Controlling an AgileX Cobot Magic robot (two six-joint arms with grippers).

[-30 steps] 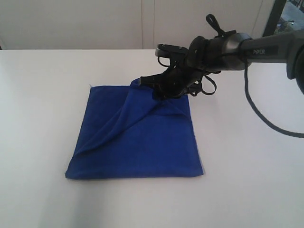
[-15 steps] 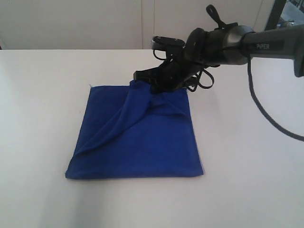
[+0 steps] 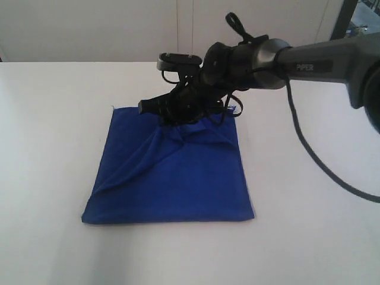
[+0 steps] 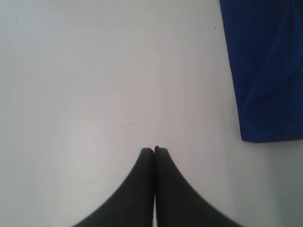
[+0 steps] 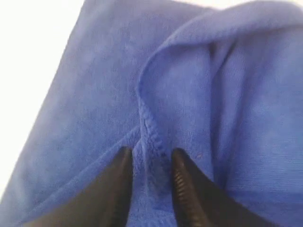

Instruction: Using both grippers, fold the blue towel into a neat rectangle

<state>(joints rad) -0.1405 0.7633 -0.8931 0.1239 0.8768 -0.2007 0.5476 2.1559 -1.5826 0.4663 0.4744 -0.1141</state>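
Observation:
The blue towel (image 3: 172,178) lies folded on the white table (image 3: 53,119), with a raised diagonal ridge running from its near left toward its far edge. My right gripper (image 3: 148,107) reaches in from the right and hangs low over the far edge, left of the middle. In the right wrist view its fingers (image 5: 150,153) stand apart, open, with the towel's stitched hem (image 5: 149,125) running between them. My left gripper (image 4: 155,149) is shut and empty over bare table, off to the side of a towel corner (image 4: 265,71). The exterior view does not show it.
The white table runs wide on every side of the towel. A pale wall (image 3: 119,29) rises behind its far edge. The right arm's black cable (image 3: 309,154) loops down over the table at the right.
The right gripper has slid left along the towel's far edge, from a little right of the middle to left of the middle. The ridge's top shifted a little left with it.

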